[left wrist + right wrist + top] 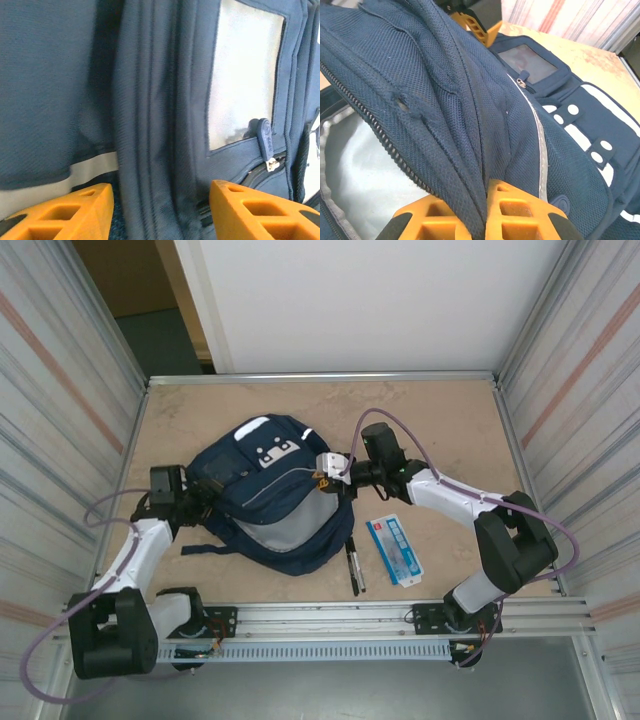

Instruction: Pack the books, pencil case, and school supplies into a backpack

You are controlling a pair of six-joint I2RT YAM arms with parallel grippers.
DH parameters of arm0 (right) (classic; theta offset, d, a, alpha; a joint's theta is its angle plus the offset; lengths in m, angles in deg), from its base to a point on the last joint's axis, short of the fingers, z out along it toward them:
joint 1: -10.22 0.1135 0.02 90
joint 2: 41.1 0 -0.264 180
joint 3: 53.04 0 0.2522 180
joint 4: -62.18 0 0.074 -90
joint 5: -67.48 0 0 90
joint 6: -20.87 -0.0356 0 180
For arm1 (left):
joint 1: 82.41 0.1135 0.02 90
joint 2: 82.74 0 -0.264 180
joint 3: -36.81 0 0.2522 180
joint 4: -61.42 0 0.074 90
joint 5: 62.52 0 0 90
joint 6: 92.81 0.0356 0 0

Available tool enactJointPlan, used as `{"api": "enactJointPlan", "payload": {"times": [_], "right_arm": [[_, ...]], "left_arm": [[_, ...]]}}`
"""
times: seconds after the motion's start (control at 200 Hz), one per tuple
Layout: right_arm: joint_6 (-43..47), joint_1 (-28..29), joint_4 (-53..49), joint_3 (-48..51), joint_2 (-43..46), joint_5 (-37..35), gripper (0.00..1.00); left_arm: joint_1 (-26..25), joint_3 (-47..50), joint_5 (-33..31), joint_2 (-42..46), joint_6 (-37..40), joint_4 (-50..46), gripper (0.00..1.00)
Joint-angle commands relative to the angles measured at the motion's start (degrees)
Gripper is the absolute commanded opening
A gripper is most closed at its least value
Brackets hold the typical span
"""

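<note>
The backpack [262,502] is pinched by its flap in the right hand [487,200], and the left hand [162,195] is held half-spread at its left. The blue-and-white box [393,550] and black pen [355,568] are seen to the right, nearer the right arm.

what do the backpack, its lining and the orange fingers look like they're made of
Backpack: navy woven synthetic cloth, probably nylon or polyester, matte; the coarse weave grain and stitched seams show up close.
Lining: pale grey, smoother and thinner cloth by the look; exact fibre unclear.
Left fingers: hard orange plastic, matte, with hollow moulded or printed pockets; possibly 3D printed.
</note>
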Motion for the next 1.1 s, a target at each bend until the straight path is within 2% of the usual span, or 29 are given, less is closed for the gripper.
{"api": "enactJointPlan", "payload": {"times": [0.0,0.055,0.15,0.195,0.276,0.411,0.516,0.616,0.676,0.737,0.797,0.897,0.997,1.022,1.067,1.092], "right_arm": [[-1.22,1.59,1.86,-2.34,2.03,6.17,0.0],[-1.84,1.49,2.11,-2.49,1.57,5.54,0.0],[-1.71,1.6,2.63,-2.15,1.5,1.94,0.0],[-1.1,1.09,3.62,-1.59,1.22,0.74,0.0],[0.01,-0.24,4.95,-1.89,-0.44,-1.01,0.0],[5.38,-2.09,2.3,-6.31,-5.29,-3.56,0.0],[10.76,-2.23,2.8,-10.1,-9.49,-7.47,0.0],[16.44,-2.36,0.78,-16.83,-14.94,-10.67,0.02],[18.44,-2.7,-0.13,-20.5,-17.9,-12.79,0.06],[18.01,-3.25,2.86,-21.72,-20.07,-14.26,0.15],[15.05,-3.62,6.49,-21.16,-20.52,-16.41,0.25],[5.21,-3.29,9.6,-17.82,-18.21,-23.19,0.39],[-5.25,-2.4,15.17,-9.68,-12.99,-28.68,0.43],[-9.11,-1.77,16.87,-7.92,-11.28,-32.43,0.44],[-19.03,0.3,19.04,-5.54,-9.18,-48.0,0.45],[-24.45,1.09,17.39,-4.87,-8.01,-53.81,0.48]], "left_arm": [[0.19,-1.44,4.19,-2.18,-0.33,3.98,0.48],[0.18,-1.64,4.77,-2.72,-0.94,3.96,0.37],[0.25,-0.92,4.22,-1.73,-2.48,3.99,0.09],[0.39,-1.21,3.73,-0.22,-2.17,2.79,0.0],[0.44,-1.73,1.62,3.68,-2.1,-1.83,0.0],[0.45,0.2,0.32,9.98,-6.89,-5.96,0.0],[0.47,0.14,-1.88,12.98,-7.12,-10.87,0.0],[0.45,0.37,-4.56,15.46,-12.83,-14.96,0.0],[0.52,0.91,-5.05,15.97,-17.29,-15.45,0.0],[0.5,1.35,-4.21,15.99,-20.05,-15.5,0.0],[0.16,1.47,-3.47,16.01,-22.05,-15.58,0.0],[-1.53,1.56,-5.22,16.08,-26.0,-15.69,0.0],[-2.98,2.52,-6.42,16.79,-30.47,-15.3,0.0],[-3.48,2.93,-6.73,17.11,-32.0,-14.83,0.0],[-4.43,3.65,-7.88,17.6,-34.81,-13.56,0.0],[-4.9,3.98,-8.56,17.71,-35.96,-12.51,0.0]]}}
